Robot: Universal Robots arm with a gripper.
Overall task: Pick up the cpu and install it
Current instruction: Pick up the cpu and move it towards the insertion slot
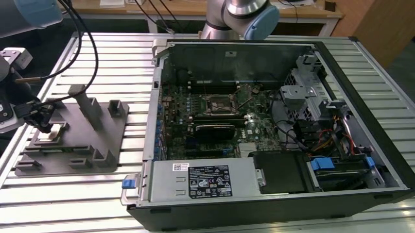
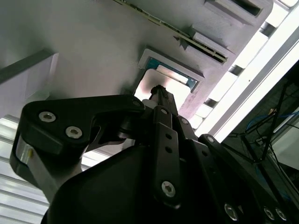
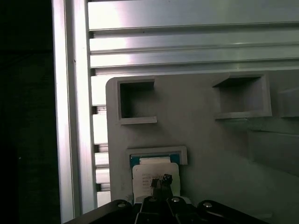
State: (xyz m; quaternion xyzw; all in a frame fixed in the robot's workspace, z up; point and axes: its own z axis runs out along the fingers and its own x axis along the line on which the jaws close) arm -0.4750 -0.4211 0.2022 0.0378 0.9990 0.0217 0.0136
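The cpu lies flat in a framed recess of the grey plastic tray, its shiny silver top showing in both wrist views. My gripper hangs right over it, its two thin dark fingertips drawn together at the chip's top face; I cannot tell whether they touch it. In the exterior view the gripper is low over the tray at the exterior view's left, with the pale cpu just beside it. The black framed socket sits on the motherboard inside the open computer case.
The open computer case fills the middle and the exterior view's right, with cables, a drive cage and a power supply. Upright posts rise from the tray near the gripper. Everything rests on a slatted aluminium table.
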